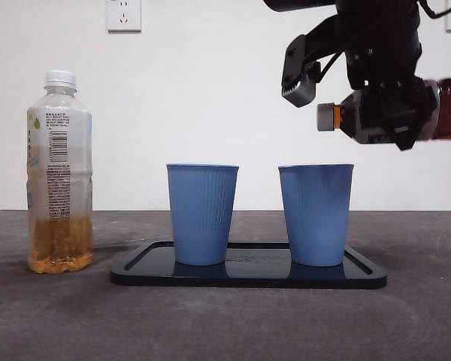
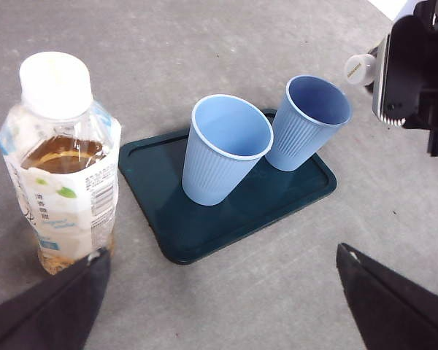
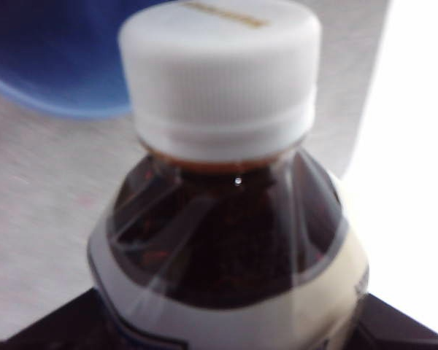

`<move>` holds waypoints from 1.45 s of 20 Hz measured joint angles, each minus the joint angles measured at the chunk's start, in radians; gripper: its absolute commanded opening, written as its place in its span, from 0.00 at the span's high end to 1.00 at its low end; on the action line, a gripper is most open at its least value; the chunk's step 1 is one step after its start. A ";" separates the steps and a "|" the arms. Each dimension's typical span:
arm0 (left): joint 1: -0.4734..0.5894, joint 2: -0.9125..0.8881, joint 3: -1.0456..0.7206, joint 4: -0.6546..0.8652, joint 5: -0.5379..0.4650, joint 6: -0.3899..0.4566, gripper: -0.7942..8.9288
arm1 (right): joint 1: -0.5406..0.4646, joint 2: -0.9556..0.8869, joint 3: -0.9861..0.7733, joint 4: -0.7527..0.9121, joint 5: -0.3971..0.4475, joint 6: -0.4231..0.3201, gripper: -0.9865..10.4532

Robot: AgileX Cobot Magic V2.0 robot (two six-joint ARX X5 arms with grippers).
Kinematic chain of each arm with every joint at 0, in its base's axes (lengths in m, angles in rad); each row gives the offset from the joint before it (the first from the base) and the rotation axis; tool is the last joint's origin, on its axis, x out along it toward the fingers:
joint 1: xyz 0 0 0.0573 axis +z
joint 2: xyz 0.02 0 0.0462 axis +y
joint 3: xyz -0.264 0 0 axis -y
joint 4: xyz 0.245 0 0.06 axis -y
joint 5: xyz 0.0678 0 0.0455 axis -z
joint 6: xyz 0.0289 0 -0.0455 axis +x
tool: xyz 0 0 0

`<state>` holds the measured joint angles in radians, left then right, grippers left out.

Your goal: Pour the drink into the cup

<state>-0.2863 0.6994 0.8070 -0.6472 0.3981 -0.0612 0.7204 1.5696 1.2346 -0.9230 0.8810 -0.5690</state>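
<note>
From the front, I see my right gripper (image 1: pixel 391 113) clamped on a dark drink bottle (image 1: pixel 346 114), sideways, capped, above the right blue cup (image 1: pixel 316 214). My left wrist view shows my left gripper (image 2: pixel 219 292) wide open, empty, near a tea bottle (image 2: pixel 62 160). My right wrist view shows the cap (image 3: pixel 220 73) up close.

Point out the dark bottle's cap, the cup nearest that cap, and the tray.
dark bottle's cap (image 3: pixel 220 69), right wrist view, on the cap's white side wall.
right-hand cup (image 1: pixel 316 214), front view, on its ribbed blue wall.
tray (image 2: pixel 168 244), left wrist view, on its near rim.
</note>
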 measured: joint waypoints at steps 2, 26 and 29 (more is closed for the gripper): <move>-0.008 0.000 0.000 0.000 0.000 0.000 0.41 | 0.001 0.000 0.002 0.016 0.031 -0.048 0.73; -0.038 0.000 0.000 0.000 0.000 0.000 0.41 | 0.032 0.058 0.003 0.042 0.139 -0.090 0.73; -0.038 0.000 0.000 0.000 0.000 0.000 0.41 | 0.032 0.012 0.003 0.028 0.056 0.001 0.73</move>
<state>-0.3241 0.6994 0.8070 -0.6472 0.3977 -0.0612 0.7528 1.5814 1.2373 -0.8948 0.9371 -0.5682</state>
